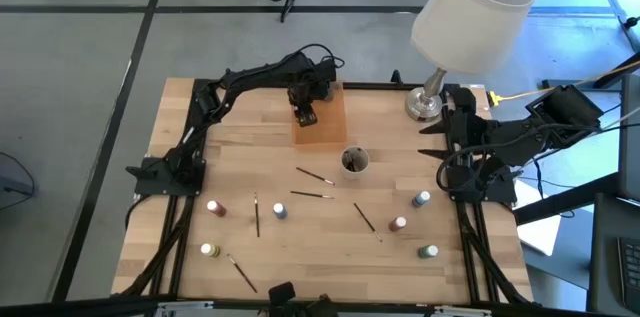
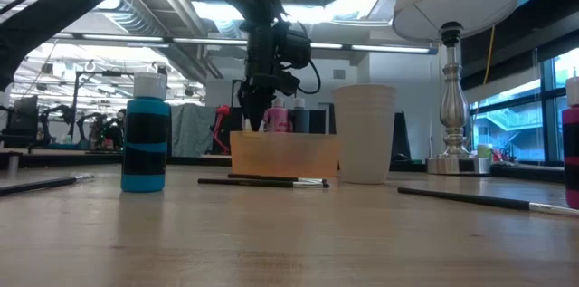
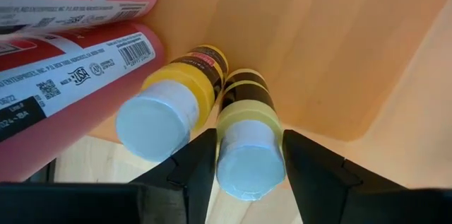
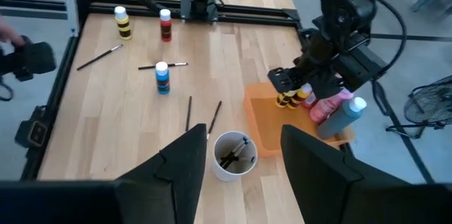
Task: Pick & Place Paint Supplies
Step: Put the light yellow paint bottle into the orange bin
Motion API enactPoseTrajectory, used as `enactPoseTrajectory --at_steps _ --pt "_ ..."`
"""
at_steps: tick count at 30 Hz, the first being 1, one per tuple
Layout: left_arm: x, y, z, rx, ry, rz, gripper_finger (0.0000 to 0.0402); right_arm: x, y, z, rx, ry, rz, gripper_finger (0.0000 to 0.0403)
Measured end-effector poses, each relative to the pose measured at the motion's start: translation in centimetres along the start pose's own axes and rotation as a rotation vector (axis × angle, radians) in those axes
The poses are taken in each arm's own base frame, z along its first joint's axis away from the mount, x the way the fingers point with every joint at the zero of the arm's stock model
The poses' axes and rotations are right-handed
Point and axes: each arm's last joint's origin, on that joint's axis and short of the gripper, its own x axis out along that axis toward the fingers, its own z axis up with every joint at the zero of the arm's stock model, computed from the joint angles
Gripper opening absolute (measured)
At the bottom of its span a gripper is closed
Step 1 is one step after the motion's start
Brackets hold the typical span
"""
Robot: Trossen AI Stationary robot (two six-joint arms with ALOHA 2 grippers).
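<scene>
An orange tray (image 1: 320, 122) sits at the table's far middle. In it, two yellow paint bottles with white caps (image 3: 166, 114) (image 3: 244, 153) stand on their bases, beside pink bottles (image 3: 63, 83) standing upright. My left gripper (image 3: 247, 146) points straight down over the tray, one finger close on either side of the right-hand yellow bottle. My right gripper (image 4: 240, 153) hangs raised at the table's right side, open with nothing between its fingers. Other bottles (image 1: 280, 210) (image 1: 398, 224) and paintbrushes (image 1: 312, 195) are scattered across the near half of the table. My left gripper comes from above, its fingers (image 3: 201, 157) pointing down along the two sides of the yellow bottle just under its white cap (image 3: 247, 171). The bottle stands upright on the tray floor. Whether the fingers touch its sides, I cannot tell.
A white cup (image 1: 354, 161) with brushes in it stands just in front of the tray. A lamp (image 1: 430, 102) with a wide white shade stands at the far right corner. Black rails frame the table's edges.
</scene>
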Motion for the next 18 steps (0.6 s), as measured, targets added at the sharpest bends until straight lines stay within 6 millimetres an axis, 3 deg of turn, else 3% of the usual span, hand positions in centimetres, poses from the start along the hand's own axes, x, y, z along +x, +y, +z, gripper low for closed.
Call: enactPoseTrajectory --at_steps 18 --pt "-1.0 -0.5 -0.4 -0.029 -0.003 0.081 0.0166 0.0 0.1 0.0 0.0 0.009 0.024 0.0187"
